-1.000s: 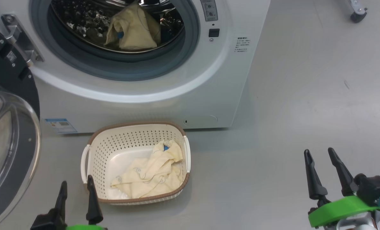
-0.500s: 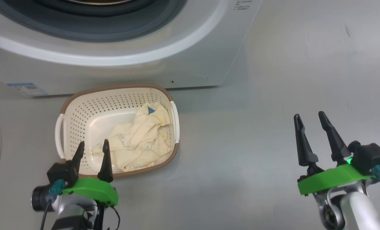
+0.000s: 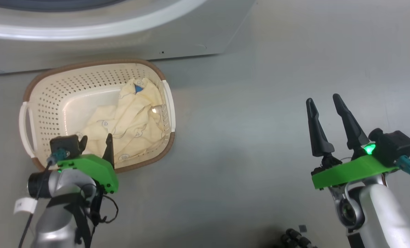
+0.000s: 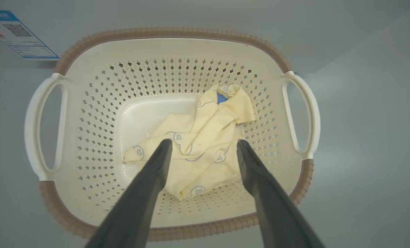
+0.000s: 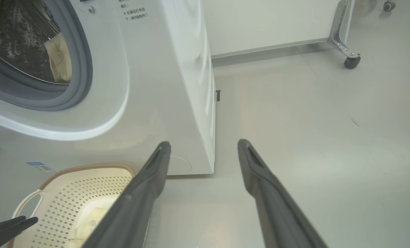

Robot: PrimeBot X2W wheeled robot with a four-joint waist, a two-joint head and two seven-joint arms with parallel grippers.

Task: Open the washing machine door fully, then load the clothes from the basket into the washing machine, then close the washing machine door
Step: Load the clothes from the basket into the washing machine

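The cream perforated basket [image 3: 44, 93] [image 4: 98, 103] [image 5: 67, 186] sits on the floor in front of the white washing machine [image 3: 122, 44] [image 5: 150, 86]. A crumpled cream-yellow garment [image 3: 129, 120] [image 4: 205, 137] with a blue patch lies in its right half. My left gripper [image 3: 96, 140] [image 4: 203, 146] hangs open just above the basket's near side, fingers pointing down at the cloth and apart from it. My right gripper [image 3: 324, 101] [image 5: 203, 146] stands open over bare floor, far right of the basket. Another cream garment [image 5: 58, 58] lies inside the steel drum. The door is out of view.
The grey floor [image 3: 243, 120] stretches to the right of the basket and machine. A metal leg with a caster wheel [image 5: 351, 62] stands at the back right beside a white wall panel. A blue sticker [image 4: 17, 34] is low on the machine front.
The head camera has tilted down, so the drum and door have left the picture. My left gripper has moved forward over the basket's near rim; the right has shifted little.
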